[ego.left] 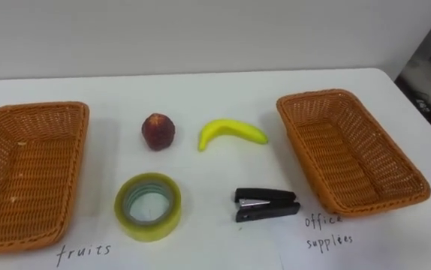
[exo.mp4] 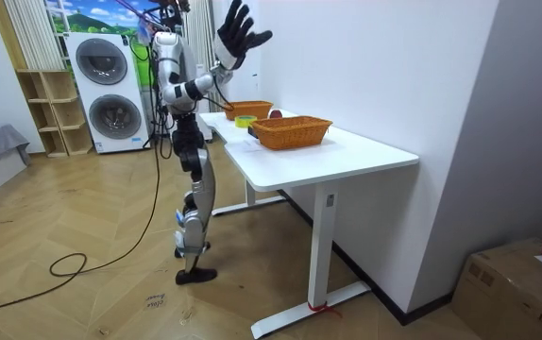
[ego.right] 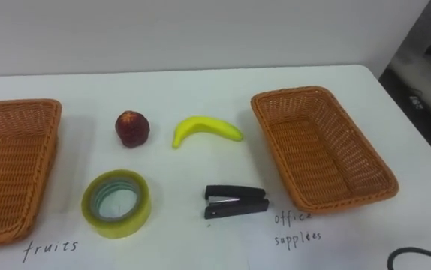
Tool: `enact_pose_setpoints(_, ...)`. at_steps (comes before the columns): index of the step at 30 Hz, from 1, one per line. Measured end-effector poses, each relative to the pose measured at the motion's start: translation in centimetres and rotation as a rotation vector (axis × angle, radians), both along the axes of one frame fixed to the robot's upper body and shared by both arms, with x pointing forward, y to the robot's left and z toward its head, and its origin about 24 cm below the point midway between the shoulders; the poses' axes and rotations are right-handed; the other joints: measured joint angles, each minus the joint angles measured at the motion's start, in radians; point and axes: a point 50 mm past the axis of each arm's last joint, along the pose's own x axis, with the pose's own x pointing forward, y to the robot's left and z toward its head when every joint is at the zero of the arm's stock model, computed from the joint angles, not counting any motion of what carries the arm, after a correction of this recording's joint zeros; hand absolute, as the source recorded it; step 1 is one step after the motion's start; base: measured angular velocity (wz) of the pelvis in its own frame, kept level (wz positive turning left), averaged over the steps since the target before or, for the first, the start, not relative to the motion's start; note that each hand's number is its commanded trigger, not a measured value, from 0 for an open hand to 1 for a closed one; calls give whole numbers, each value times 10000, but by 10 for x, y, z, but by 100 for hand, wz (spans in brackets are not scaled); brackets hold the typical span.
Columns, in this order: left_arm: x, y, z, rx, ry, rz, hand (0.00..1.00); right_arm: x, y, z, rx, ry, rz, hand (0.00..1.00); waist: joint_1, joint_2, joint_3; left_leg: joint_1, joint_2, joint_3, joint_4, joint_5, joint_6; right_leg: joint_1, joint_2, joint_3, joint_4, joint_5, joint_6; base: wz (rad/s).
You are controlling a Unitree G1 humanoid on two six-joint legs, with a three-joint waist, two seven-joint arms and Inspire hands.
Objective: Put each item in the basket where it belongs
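**Left eye view.** A white table (ego.left: 200, 90) seen from above. A wicker left basket (ego.left: 20, 172) and a wicker right basket (ego.left: 347, 150) lie at opposite sides, both empty. Between them, in the far row, a peach (ego.left: 158, 131) is at left and a banana (ego.left: 230, 133) at right, near each other but apart. In the near row are a roll of tape (ego.left: 149, 227), lying flat, and a black stapler (ego.left: 266, 204), on its side. All four items rest on the table, outside the baskets. A handwritten label (ego.left: 85, 253) is in front of the left basket, and a second label (ego.left: 328, 231) is in front of the right basket.

**Right eye view.** The same layout. The left basket is cut by the picture's edge, while the whole right basket lies within it.

**Room view.** The robot stands upright on a wooden floor at the long side of the table, facing it. Its right hand (exo.mp4: 238, 36) is raised to about shoulder height, elbow bent, fingers straight and spread, holding nothing, well above the tabletop. Two washing machines (exo.mp4: 106, 90) and a shelf (exo.mp4: 44, 111) stand behind the robot. A cardboard box (exo.mp4: 512, 288) sits at the room view's lower right.
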Motion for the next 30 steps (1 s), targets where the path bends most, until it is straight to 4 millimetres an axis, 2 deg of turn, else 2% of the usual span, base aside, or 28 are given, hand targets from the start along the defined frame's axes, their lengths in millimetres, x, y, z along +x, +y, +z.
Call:
enact_pose_setpoints(4,2,2,1,82,39,-205,0,9,11,7,-970,286,521,0,199,-60,-16,59,20,-24,-61,2,-4,67,10,-102,24,13,-3,2)
enact_pose_setpoints(5,2,2,0,80,74,-206,0,13,16,8,-1281,416,850,0,215,-43,9,64,25,-56,-71,2,-4,84,7,-202,19,14,-5,9)
enact_pose_setpoints(9,3,1,-1,31,231,-265,0,19,24,9,-2059,889,1491,0,390,-101,6,55,16,-194,-78,2,-4,147,-29,-558,-5,15,-5,11)
enact_pose_setpoints(17,0,1,-1,118,518,-650,0,38,43,14,-3229,1504,3334,0,570,50,47,51,27,-247,-65,11,-17,202,-47,-651,-9,15,-5,2)
enact_pose_setpoints(21,4,0,-2,-10,529,-910,0,46,55,9,-3646,2158,4596,0,655,15,23,7,32,-238,13,17,-26,176,-111,-675,-10,17,-8,0)
enact_pose_setpoints(25,5,0,-2,-28,578,-1102,0,49,59,8,-3900,2408,5144,0,729,2,15,-5,1,-237,19,22,-18,193,-134,-695,-48,16,-7,0)
enact_pose_setpoints(30,10,0,-2,-135,540,-1377,0,53,69,6,-4670,2987,5940,0,724,43,-58,-115,-34,-273,20,29,-7,216,-139,-793,-155,55,29,5)
